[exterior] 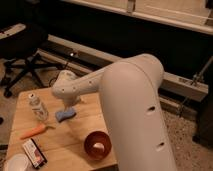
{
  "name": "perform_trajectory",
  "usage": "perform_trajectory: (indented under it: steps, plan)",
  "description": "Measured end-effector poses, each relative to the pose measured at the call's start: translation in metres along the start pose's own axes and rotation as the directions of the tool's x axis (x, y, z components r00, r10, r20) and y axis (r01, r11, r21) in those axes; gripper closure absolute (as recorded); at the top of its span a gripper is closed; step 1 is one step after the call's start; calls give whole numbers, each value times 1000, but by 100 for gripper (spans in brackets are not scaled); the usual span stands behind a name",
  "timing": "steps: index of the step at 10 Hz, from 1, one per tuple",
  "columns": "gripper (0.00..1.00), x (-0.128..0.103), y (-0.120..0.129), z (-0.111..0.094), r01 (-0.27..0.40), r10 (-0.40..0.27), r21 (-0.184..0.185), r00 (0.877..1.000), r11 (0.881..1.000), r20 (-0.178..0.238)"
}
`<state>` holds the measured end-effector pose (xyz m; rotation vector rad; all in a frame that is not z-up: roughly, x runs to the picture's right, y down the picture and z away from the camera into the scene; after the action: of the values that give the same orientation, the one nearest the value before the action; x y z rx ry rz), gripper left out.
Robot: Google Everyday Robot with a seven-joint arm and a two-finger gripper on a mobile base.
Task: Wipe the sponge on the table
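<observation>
- The sponge (pixel 66 115) was a small light-blue pad, flat on the worktop (pixel 80 127) near a clear bottle (pixel 37 106).
- The gripper (pixel 69 103) was just above it; its state I could not tell.
- Pale wood planks; a dark chair (pixel 25 50) behind.

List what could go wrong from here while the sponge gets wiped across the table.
1. The clear bottle stands upright just left of the sponge. The gripper is directly over the sponge, so a leftward stroke could well topple the bottle.
2. The carrot lies near the left edge of the table, on the camera side of the sponge. A stroke that way might push it off.
</observation>
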<state>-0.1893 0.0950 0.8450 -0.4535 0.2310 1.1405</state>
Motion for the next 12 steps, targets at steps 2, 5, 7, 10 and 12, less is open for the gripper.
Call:
perform_trajectory:
  steps: [2, 5, 7, 10, 12]
  plan:
    - [20, -11, 5, 18, 18, -19, -52, 1000, 999, -23]
    - [20, -20, 5, 37, 43, -47, -82, 998, 996, -52]
    - [23, -20, 4, 44, 64, -69, -86, 996, 994, -64]
    - [51, -13, 4, 50, 93, -100, -90, 992, 992, -81]
    - [73, -9, 9, 52, 106, -116, -102, 989, 989, -89]
